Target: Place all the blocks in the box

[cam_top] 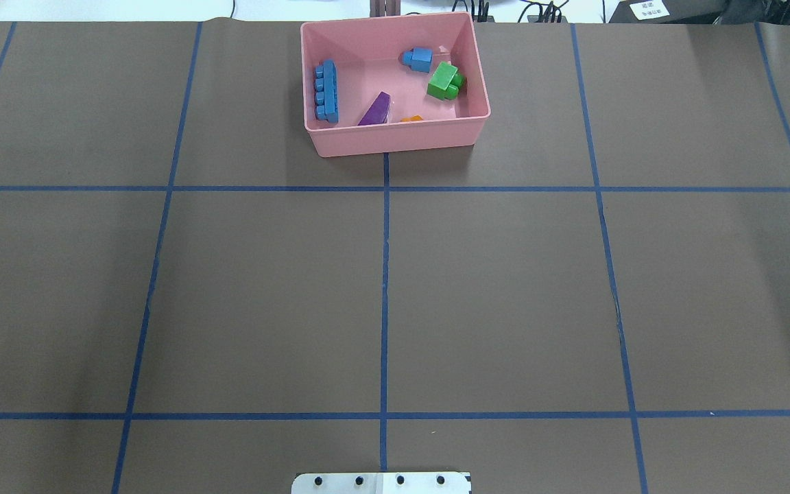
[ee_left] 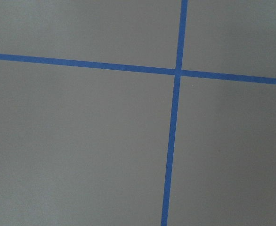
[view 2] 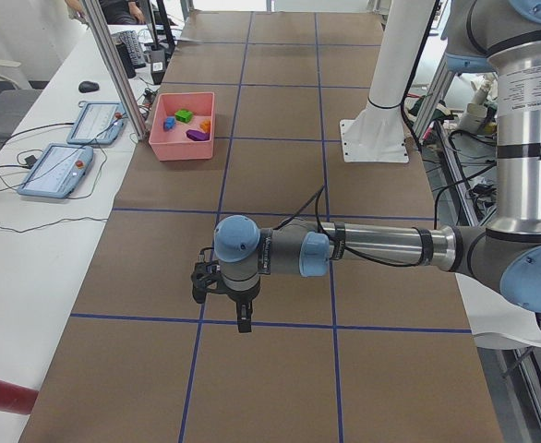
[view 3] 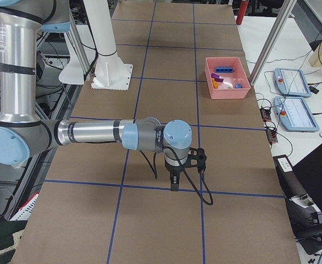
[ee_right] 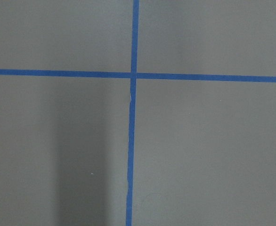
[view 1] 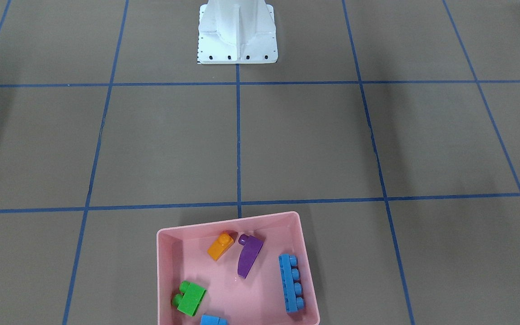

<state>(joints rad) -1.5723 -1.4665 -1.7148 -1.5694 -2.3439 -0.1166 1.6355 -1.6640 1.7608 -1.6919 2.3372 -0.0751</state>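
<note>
The pink box (view 1: 228,221) stands at the table's far edge from the robot; it also shows in the overhead view (cam_top: 395,137). In it lie the orange block (view 1: 220,246), purple sloped block (view 1: 248,255), long blue block (view 1: 291,283), green block (view 1: 190,298) and small blue block (view 1: 212,320). My left gripper (view 2: 243,314) shows only in the exterior left view, well above bare table far from the box. My right gripper (view 3: 173,184) shows only in the exterior right view, likewise far from the box. I cannot tell whether either is open or shut.
The white robot base (view 1: 237,31) stands at the table's near edge. Blue tape lines (cam_top: 385,274) grid the brown table cover. Both wrist views show only the cover and a tape crossing (ee_left: 178,72). Tablets (view 2: 54,171) lie on a side bench beyond the box.
</note>
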